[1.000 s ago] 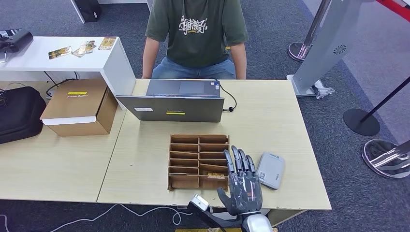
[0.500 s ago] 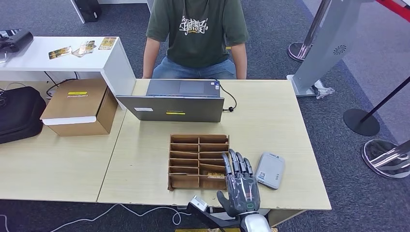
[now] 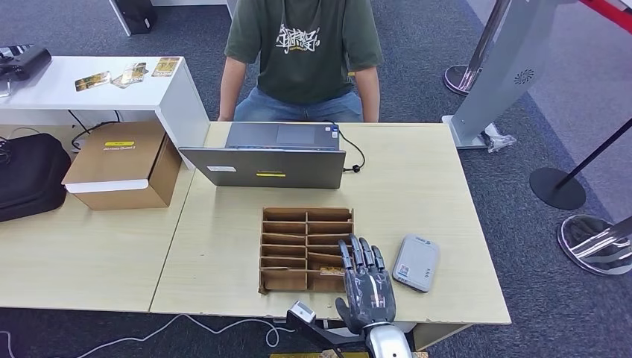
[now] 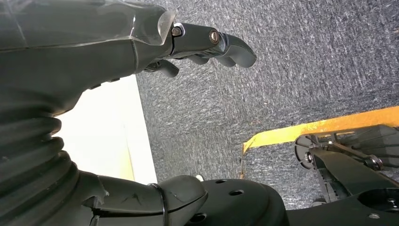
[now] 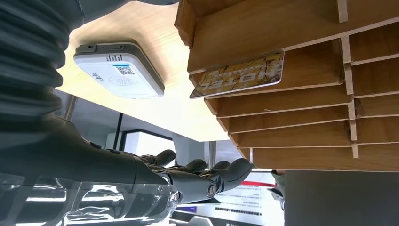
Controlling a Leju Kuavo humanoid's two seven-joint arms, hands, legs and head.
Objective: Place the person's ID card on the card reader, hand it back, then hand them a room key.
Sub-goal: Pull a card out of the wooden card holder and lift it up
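My right hand [image 3: 365,287] hovers flat with its fingers stretched out over the near right corner of the brown wooden organizer [image 3: 298,224], holding nothing. The grey card reader [image 3: 416,262] lies on the table just right of that hand. In the right wrist view a gold hotel key card [image 5: 240,75] sticks out of one organizer slot, with the card reader [image 5: 117,77] beside it and my right hand's fingers [image 5: 197,172] apart from both. My left hand [image 4: 94,42] hangs beside the table over the carpet, fingers loosely apart and empty.
A person in a green shirt [image 3: 302,52] sits across the table behind a grey laptop [image 3: 268,160]. A cardboard box [image 3: 123,164] and a black bag [image 3: 30,175] sit on the left table. Several cards [image 3: 127,73] lie on a white shelf.
My right hand has come down a little toward the table, its fingertips still over the organizer's right-hand slots. Nothing else has moved.
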